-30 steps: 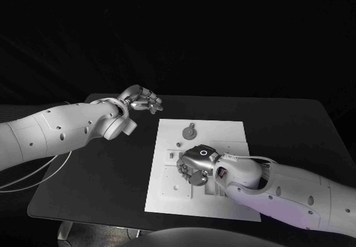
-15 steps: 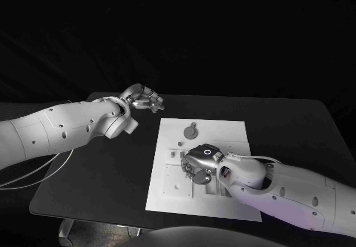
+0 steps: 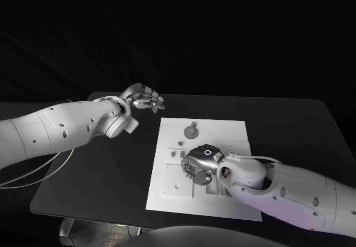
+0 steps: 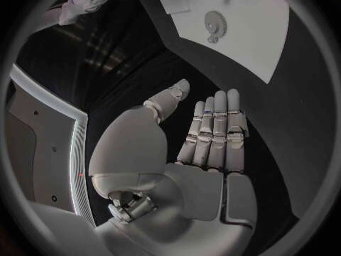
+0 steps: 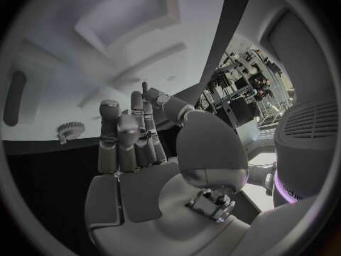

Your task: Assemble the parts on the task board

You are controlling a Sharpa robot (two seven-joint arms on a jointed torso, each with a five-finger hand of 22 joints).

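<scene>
Task board [image 3: 223, 128]: centre frame, grey gear part [image 3: 191, 132] near its top. Right hand [image 3: 199, 164]: hovering mid-board, fingers bent, seemingly holding a small part. Left hand [image 3: 143, 99]: upper left, empty, fingers together. Risk: right hand knocking small parts loose.

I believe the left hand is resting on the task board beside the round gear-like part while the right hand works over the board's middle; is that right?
Not quite. The head view shows the left hand off the task board, over the black table past the board's far left corner, holding nothing. The round gear-like part lies alone near the board's far edge. The right hand is indeed over the board's middle.
</scene>
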